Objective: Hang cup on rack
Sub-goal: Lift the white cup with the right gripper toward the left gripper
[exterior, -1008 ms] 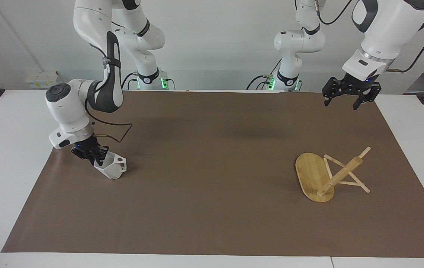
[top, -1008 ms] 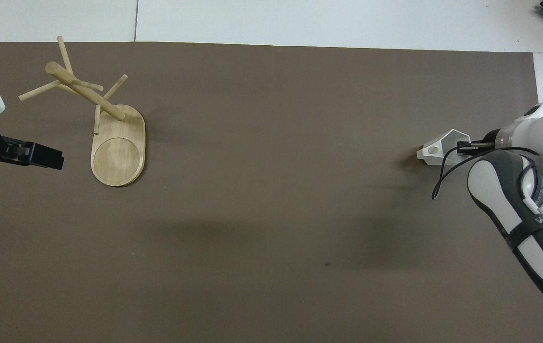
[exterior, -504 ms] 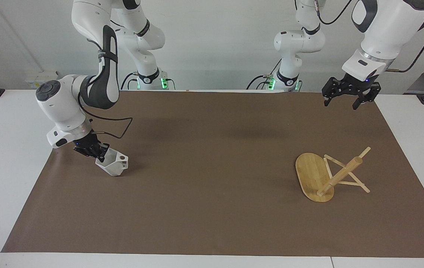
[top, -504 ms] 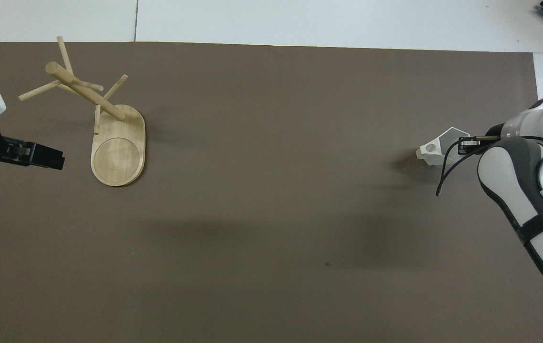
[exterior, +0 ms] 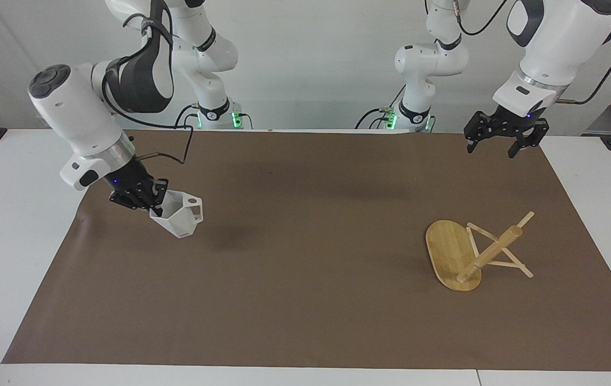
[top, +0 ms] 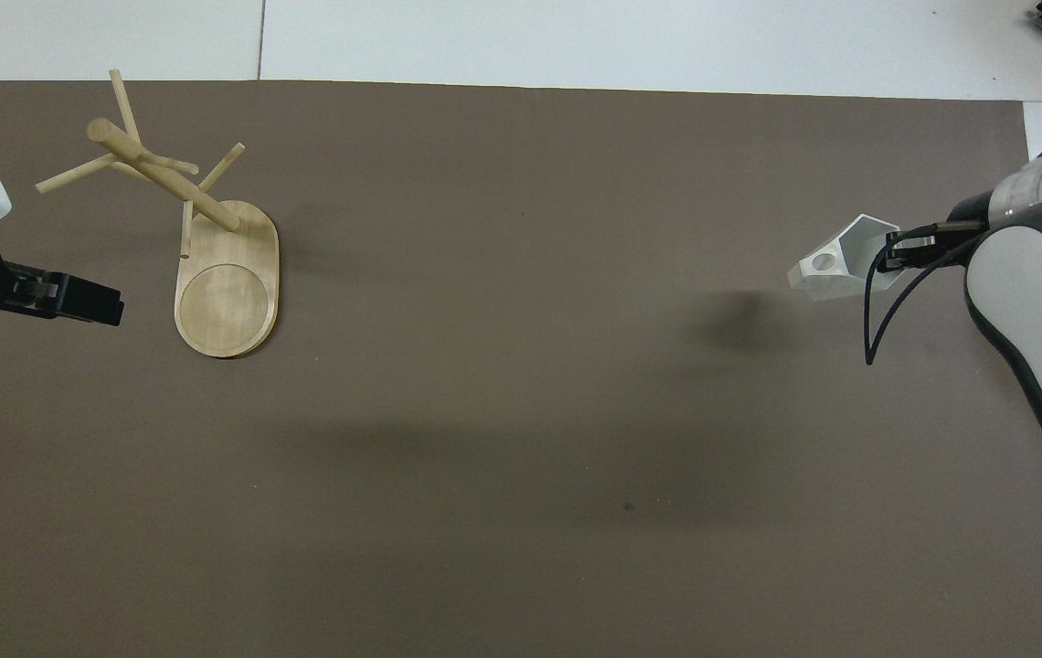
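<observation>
Left gripper (exterior: 500, 141) hangs over the brown mat (exterior: 305, 300) at its side edge, toward the left arm's end of the bench (exterior: 16, 268); fingers spread apart, holding nothing. That arm waits.

Right gripper (exterior: 144, 199) at the right arm's end, clenched on the rim wall of the white faceted cup (exterior: 178, 216). Cup is off the mat, tilted, its shadow lying apart from it on the mat. The pierced tab handle (exterior: 194, 202) points toward the middle of the bench, away from the gripper.

Bamboo mug rack (exterior: 474, 251) stands farther from the robots, at the left arm's end: oval base flat on the mat, post upright, thin pegs angled outward. No cup on it.

Step in hand, as I read it: carry phase, cup lifted and well apart from the rack.

Next move likely calls for a long traverse across the bench, then turning the cup so the handle hole lines up with a peg tip. The hole is small and the peg thin; alignment is the hard part.
</observation>
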Tool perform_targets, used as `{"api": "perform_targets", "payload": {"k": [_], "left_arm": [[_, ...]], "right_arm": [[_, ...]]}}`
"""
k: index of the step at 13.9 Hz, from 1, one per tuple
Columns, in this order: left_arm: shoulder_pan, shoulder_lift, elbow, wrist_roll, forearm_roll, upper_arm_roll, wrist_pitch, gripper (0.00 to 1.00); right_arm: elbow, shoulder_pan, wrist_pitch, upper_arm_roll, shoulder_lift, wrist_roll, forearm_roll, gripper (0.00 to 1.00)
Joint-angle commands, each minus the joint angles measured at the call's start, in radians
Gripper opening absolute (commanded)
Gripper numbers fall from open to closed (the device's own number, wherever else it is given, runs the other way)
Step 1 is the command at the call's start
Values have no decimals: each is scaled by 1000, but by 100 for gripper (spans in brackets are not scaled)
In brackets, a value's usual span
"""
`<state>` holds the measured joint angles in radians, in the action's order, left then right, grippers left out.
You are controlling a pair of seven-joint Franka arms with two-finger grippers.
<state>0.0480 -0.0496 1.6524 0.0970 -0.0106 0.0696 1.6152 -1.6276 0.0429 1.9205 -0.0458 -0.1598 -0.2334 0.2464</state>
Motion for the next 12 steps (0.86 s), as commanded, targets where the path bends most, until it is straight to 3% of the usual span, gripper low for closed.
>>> {"api": "perform_targets", "payload": {"k": [1, 4, 7, 12], "left_arm": [[13, -15, 17, -10, 9, -7, 8, 100], [12, -15, 17, -10, 9, -7, 8, 100], [16, -16, 17, -11, 9, -4, -17, 100], [19, -24, 18, 68, -27, -8, 11, 100]], "right_arm": [[24, -9, -15, 61, 28, 23, 83, 0], [48, -6, 6, 176, 40, 254, 186, 0], [58, 0, 169, 311, 42, 524, 146, 0], [54, -1, 161, 440, 43, 612, 218, 0]]}}
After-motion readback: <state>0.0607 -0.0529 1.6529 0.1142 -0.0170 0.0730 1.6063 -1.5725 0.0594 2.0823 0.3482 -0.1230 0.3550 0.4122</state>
